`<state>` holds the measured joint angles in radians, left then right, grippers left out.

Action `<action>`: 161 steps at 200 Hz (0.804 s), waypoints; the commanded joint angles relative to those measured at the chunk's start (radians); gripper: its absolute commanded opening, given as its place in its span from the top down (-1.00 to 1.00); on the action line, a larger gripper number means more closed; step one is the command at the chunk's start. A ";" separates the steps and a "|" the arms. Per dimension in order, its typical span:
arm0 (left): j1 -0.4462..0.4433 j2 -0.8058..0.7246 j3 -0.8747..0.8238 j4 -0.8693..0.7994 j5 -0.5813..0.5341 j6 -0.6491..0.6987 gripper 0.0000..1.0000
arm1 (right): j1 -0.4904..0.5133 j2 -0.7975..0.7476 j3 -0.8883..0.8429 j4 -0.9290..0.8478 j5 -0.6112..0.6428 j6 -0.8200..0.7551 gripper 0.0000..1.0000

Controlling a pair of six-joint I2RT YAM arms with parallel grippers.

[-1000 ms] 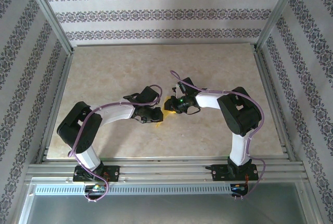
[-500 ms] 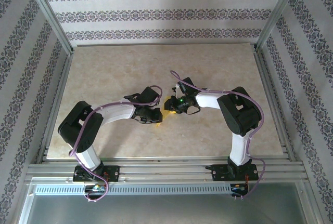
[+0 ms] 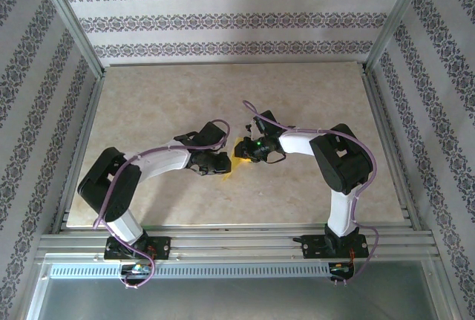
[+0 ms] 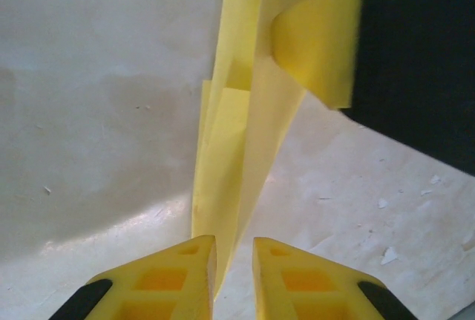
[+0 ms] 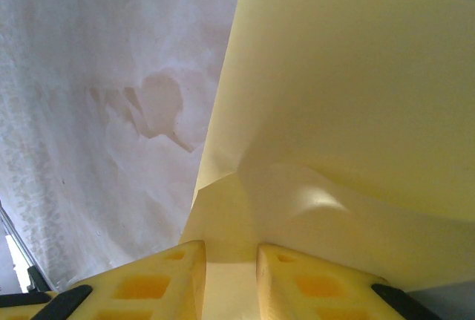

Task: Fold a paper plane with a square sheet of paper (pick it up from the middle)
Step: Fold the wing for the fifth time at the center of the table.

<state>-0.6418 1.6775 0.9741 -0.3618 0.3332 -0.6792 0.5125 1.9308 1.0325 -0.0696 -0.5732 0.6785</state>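
Since a second ago the left arm's elbow has swung outward to the left, while the left gripper and right gripper sit close together at the middle of the table. Each claw's jaws are part open, at the yellow sheet of paper. It is partly folded into a long creased strip and stretches between them.

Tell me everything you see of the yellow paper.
The yellow paper is thin, plain and matte, already folded into a narrow layered strip with long creases and a flap curling at its far end. It looks lifted off the marbled table, between both arms: the left gripper is part open at its narrow tip, the right gripper at a broader part that buckles softly.
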 commanded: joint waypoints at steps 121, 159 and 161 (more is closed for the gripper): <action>-0.013 0.083 0.024 -0.046 0.073 0.032 0.69 | -0.008 0.094 -0.026 -0.036 0.133 -0.013 0.38; -0.015 0.105 0.023 -0.042 0.069 0.030 0.70 | -0.006 0.094 -0.027 -0.038 0.134 -0.010 0.38; -0.015 0.106 0.024 -0.042 0.069 0.029 0.70 | -0.006 0.094 -0.027 -0.038 0.134 -0.010 0.38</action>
<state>-0.6418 1.7626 0.9825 -0.3618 0.3916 -0.6689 0.5125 1.9327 1.0340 -0.0715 -0.5735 0.6819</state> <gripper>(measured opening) 0.153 0.310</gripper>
